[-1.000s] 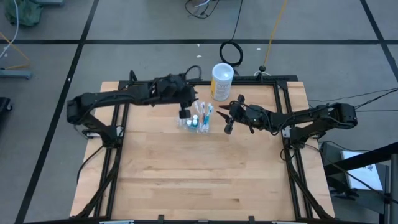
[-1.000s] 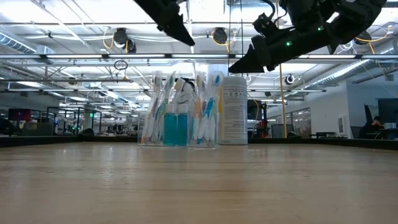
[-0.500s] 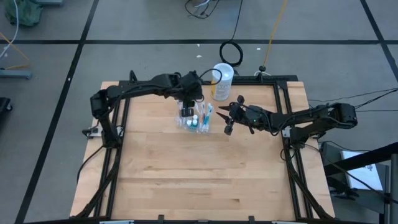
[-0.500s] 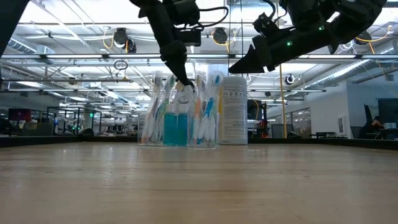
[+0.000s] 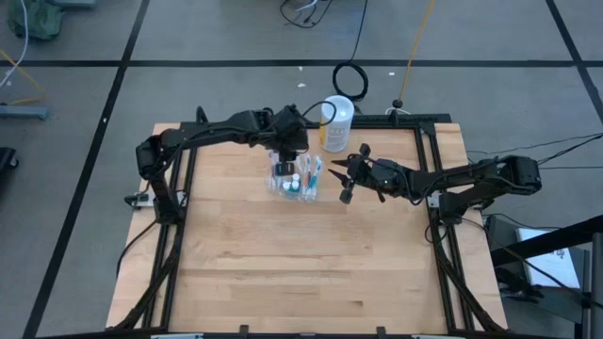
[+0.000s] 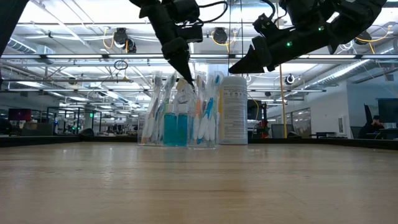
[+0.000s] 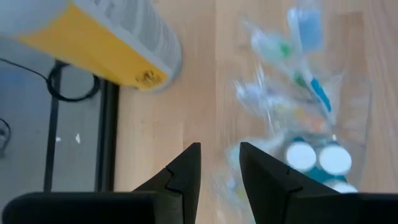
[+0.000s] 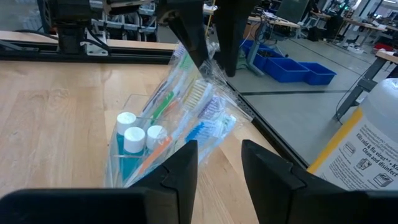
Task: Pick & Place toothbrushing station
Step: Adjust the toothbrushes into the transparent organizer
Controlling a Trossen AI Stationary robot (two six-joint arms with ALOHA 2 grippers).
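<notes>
The toothbrushing station, a small clear plastic holder (image 5: 296,182) packed with slim wrapped toothbrushes (image 8: 186,118) in white, green, blue and orange and white-capped teal tubes (image 6: 175,127), stands upright on the wooden counter (image 5: 301,273), directly beneath the left hand (image 6: 186,78).

That left hand reaches down from above, its two dark fingers (image 7: 186,174) partly apart with their tips at the tops of the wrapped brushes. The right wrist view shows the fingers on either side of the clear wrapping, but I cannot tell whether they have pinched it or merely straddle it. The holder sits flat on the counter, so nothing looks lifted.

Just beside the station, on its other side, the right hand (image 5: 346,181) hovers in the air above the counter, fingers partly apart and holding nothing.

Beyond both hands stands the taller white cylindrical canister with a yellow label (image 5: 335,123), near the station but apart from it.

By my reading the task is at its start: the approach is made, while the grasp, lift, carry and placing all remain.
</notes>
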